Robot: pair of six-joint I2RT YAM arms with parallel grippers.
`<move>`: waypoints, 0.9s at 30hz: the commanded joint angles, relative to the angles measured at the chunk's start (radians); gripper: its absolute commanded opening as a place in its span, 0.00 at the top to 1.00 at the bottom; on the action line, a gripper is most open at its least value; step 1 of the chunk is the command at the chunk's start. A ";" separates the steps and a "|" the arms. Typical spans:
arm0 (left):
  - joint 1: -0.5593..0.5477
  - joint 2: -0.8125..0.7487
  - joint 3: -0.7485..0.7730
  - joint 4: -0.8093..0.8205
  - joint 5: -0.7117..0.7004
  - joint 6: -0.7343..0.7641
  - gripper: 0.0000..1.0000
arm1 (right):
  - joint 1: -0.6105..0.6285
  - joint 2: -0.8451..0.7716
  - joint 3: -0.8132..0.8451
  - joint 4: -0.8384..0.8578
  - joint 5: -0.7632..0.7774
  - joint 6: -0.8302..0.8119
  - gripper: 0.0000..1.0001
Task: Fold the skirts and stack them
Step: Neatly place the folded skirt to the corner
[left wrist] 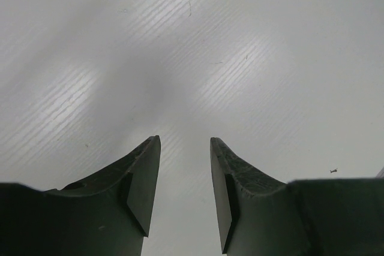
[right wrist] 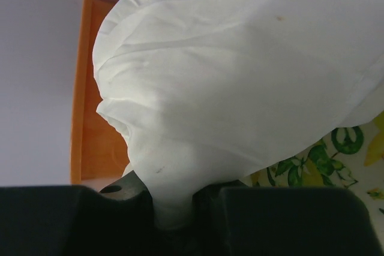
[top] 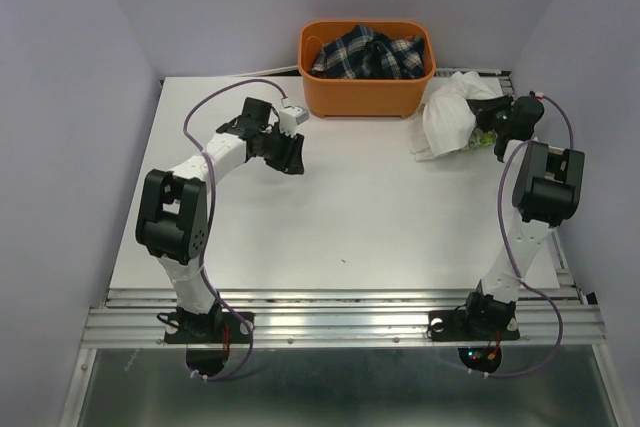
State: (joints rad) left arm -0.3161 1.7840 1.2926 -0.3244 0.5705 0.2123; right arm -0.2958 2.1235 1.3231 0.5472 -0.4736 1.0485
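A plain white skirt lies bunched at the table's far right, beside the orange basket. A lemon-print skirt peeks out under it. In the right wrist view the white skirt fills the frame, with the lemon print at the lower right. My right gripper is shut on a fold of the white skirt. My left gripper is open and empty over bare table; its fingers stand apart.
An orange basket holding a dark plaid cloth stands at the back centre; its side shows in the right wrist view. The white table ends in a metal rail near the arm bases.
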 commanded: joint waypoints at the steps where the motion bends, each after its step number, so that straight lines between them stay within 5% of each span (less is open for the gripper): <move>1: 0.008 -0.061 0.033 -0.011 0.014 0.013 0.50 | -0.043 0.006 -0.042 0.224 0.073 0.128 0.99; 5: 0.008 -0.054 0.037 -0.018 0.008 0.016 0.50 | -0.043 0.021 -0.096 0.307 0.093 0.174 0.99; 12: 0.009 -0.038 0.053 -0.019 0.003 -0.007 0.50 | -0.043 0.070 -0.096 0.206 0.184 0.128 0.99; 16: 0.009 -0.035 0.068 -0.030 -0.001 -0.010 0.50 | -0.043 0.087 -0.068 0.102 0.220 0.125 0.69; 27: 0.009 -0.052 0.053 0.002 0.005 -0.036 0.50 | -0.043 -0.040 0.007 -0.173 0.296 0.068 0.21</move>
State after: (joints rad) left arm -0.3099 1.7809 1.3205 -0.3412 0.5663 0.1902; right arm -0.3367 2.1681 1.2770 0.4927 -0.2501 1.1584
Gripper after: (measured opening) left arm 0.499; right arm 0.756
